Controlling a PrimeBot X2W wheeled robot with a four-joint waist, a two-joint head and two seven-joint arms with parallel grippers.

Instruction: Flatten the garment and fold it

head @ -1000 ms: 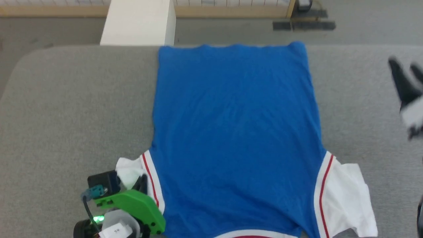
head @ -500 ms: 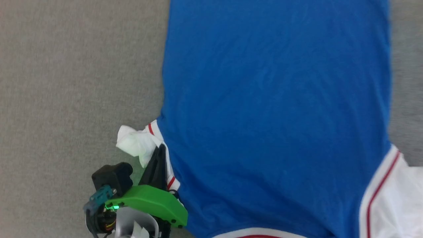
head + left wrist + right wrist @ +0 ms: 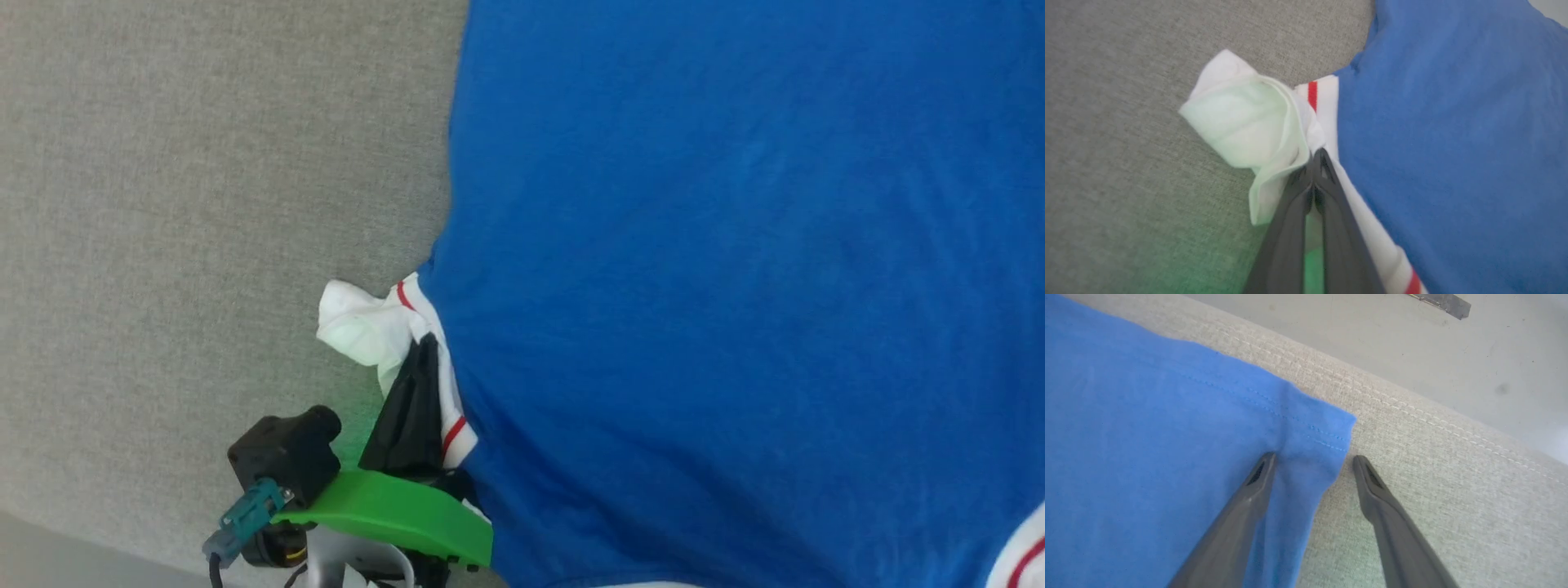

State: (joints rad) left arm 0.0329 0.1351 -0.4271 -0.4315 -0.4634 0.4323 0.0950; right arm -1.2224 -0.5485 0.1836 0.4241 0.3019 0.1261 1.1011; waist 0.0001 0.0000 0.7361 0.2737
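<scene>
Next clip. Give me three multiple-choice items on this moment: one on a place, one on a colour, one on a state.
1. Where is the right gripper?
A. on the collar
B. at the garment's blue hem corner
C. over bare floor

2. What colour is the sleeve in the left gripper?
A. white
B. black
C. yellow

3. How do the right gripper's jaws stand?
A. shut on cloth
B. shut on nothing
C. open

Key:
1 B: its tips straddle the blue corner's edge on the grey surface.
2 A: white cloth bunches at the shut tips.
3 C: a wide gap shows between the tips.
</scene>
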